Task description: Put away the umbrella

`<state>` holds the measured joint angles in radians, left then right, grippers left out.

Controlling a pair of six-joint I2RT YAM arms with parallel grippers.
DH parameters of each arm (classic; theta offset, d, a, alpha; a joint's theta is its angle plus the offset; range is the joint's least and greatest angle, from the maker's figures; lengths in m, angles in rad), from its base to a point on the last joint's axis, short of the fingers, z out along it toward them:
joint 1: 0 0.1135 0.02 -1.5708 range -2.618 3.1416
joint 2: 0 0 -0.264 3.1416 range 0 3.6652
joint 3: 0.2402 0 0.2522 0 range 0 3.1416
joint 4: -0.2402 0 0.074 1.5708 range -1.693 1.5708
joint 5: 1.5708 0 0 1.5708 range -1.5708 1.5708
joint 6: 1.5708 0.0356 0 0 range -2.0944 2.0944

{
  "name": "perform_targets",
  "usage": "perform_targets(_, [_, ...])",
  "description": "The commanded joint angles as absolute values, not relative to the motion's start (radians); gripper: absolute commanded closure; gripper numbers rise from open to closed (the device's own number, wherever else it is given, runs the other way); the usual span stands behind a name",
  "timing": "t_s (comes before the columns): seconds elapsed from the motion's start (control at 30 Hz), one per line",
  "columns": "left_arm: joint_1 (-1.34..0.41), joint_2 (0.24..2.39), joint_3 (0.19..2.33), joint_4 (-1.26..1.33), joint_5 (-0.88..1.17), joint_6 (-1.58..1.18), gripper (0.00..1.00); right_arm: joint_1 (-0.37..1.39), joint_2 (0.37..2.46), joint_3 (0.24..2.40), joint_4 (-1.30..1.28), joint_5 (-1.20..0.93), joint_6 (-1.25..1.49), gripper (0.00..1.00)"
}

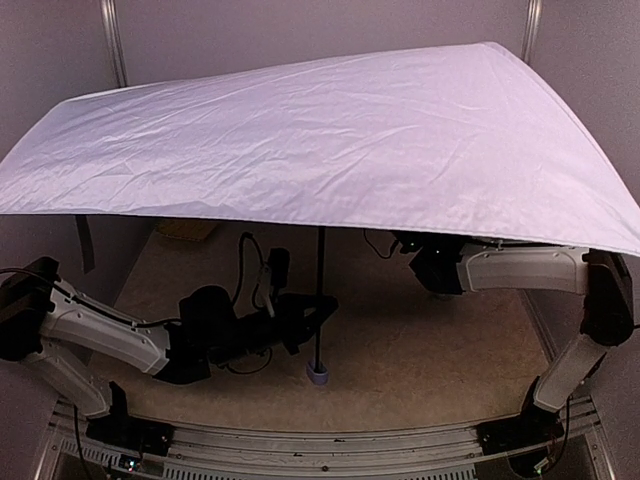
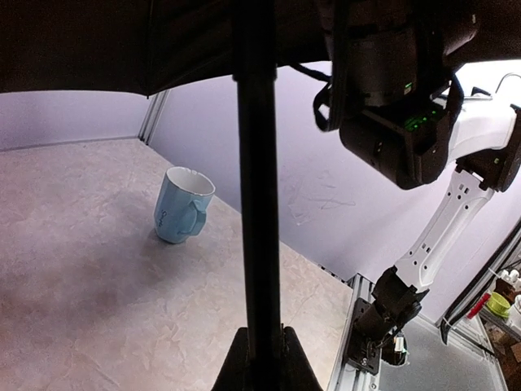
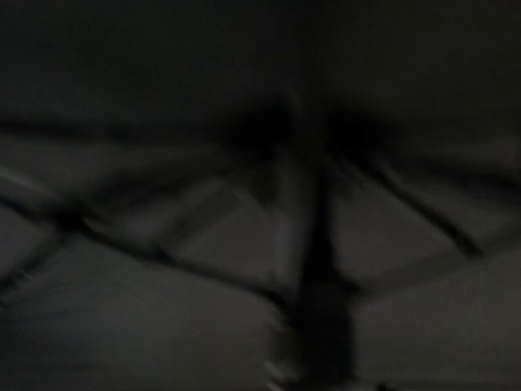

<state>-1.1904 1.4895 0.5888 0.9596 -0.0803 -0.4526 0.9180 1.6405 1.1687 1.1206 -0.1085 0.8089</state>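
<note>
I've got left gripper [image 2: 264, 362] clamped on the umbrella [image 1: 320, 130] by its stiff shaft [image 2: 256, 204]; canopy [image 1: 400, 120] looks light, floppy; can't tell right gripper [image 1: 428, 255].

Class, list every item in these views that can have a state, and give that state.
Pale lavender-silver folding umbrella: open, held upright by the left gripper.
Light-blue ceramic mug: upright, apart from the umbrella.
Left gripper: jaws shut on the umbrella's black shaft.
Right gripper: under the canopy, jaws hidden.
</note>
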Motion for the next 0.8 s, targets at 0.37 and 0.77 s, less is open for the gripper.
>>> perform_targets(0.37, [-1.209, 1.486, 0.622, 1.071, -0.041, -0.402, 1.00, 0.915, 1.683, 1.242, 1.170, -0.118, 0.775, 0.39])
perform_targets(0.77, [-1.213, 1.481, 0.631, 1.070, 0.000, -0.404, 1.00, 0.914, 1.689, 1.230, 1.286, -0.142, 0.827, 0.65])
